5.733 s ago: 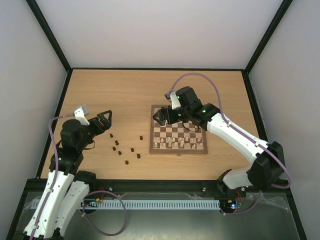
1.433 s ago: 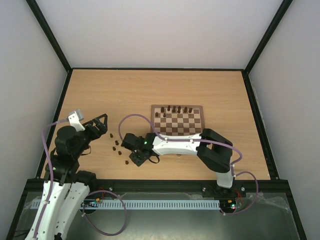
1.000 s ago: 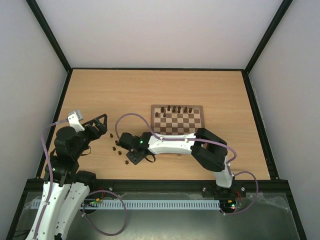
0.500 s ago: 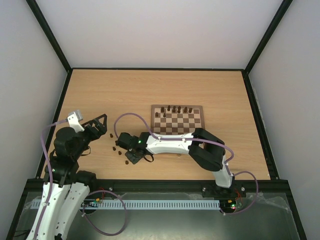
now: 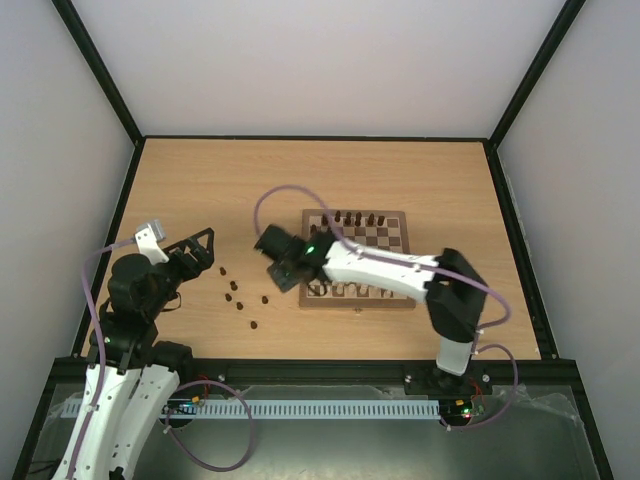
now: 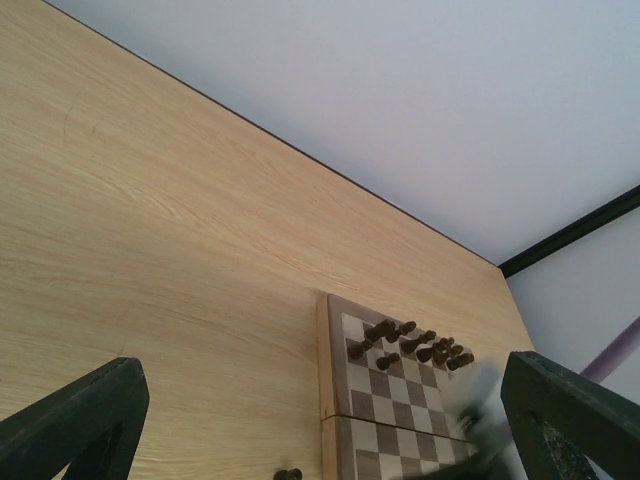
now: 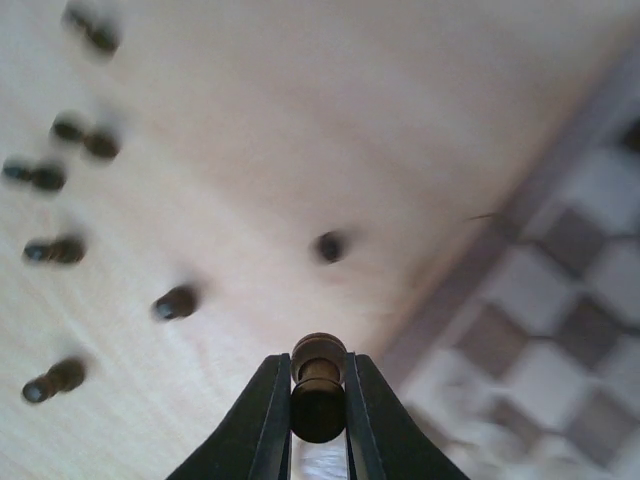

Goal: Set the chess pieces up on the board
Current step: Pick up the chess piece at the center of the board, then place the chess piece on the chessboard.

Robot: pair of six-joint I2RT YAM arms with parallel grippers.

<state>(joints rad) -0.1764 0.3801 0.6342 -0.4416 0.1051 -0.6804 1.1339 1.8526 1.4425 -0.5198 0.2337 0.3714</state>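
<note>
one dark chess piece (image 7: 318,400) pinched in right hand (image 7: 318,368), beside board (image 7: 560,300); left hand (image 6: 322,410) spread wide, empty.

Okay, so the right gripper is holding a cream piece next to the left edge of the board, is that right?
Not quite. The piece in the right gripper is dark brown, not cream; the right wrist view shows it pinched between the fingers. The rest stands: the gripper holds it next to the left edge of the board.
</note>
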